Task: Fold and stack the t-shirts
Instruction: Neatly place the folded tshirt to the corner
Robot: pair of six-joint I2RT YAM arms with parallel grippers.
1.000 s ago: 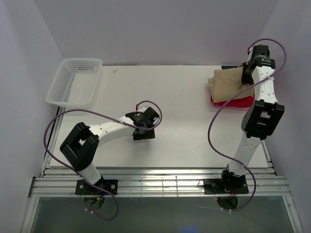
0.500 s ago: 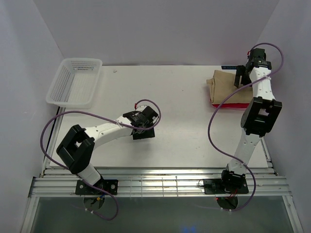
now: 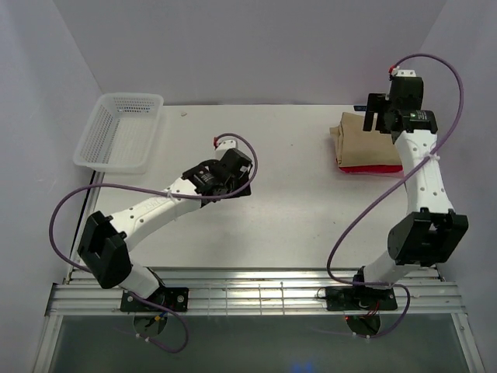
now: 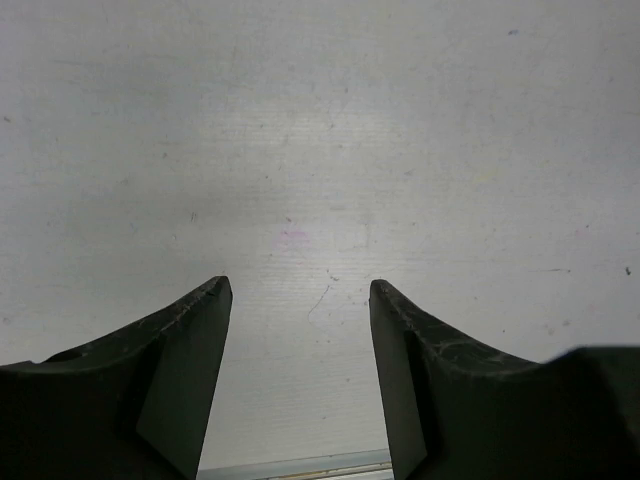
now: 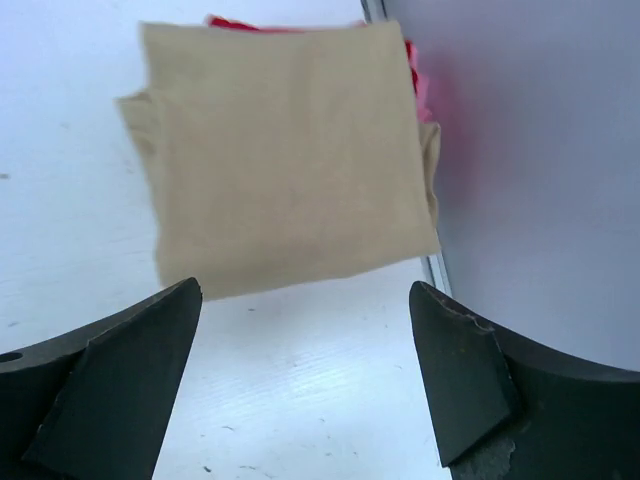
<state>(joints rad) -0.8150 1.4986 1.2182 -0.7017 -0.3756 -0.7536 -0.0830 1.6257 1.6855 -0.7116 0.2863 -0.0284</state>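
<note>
T-shirts (image 3: 365, 136) lie folded and stacked at the far right of the table (image 3: 272, 217), the tan t-shirt (image 5: 285, 150) on top of the red t-shirt (image 3: 371, 168), whose edge shows along the near side. Above the pile hangs the right gripper (image 5: 305, 290), jaws spread wide and empty. The left gripper (image 4: 298, 285), parted and holding nothing, hovers mid-table. The job looks essentially done.

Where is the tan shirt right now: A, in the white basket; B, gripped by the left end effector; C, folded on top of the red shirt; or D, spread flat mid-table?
C: the folded tan shirt lies on the red shirt, whose edge shows beneath it.
</note>
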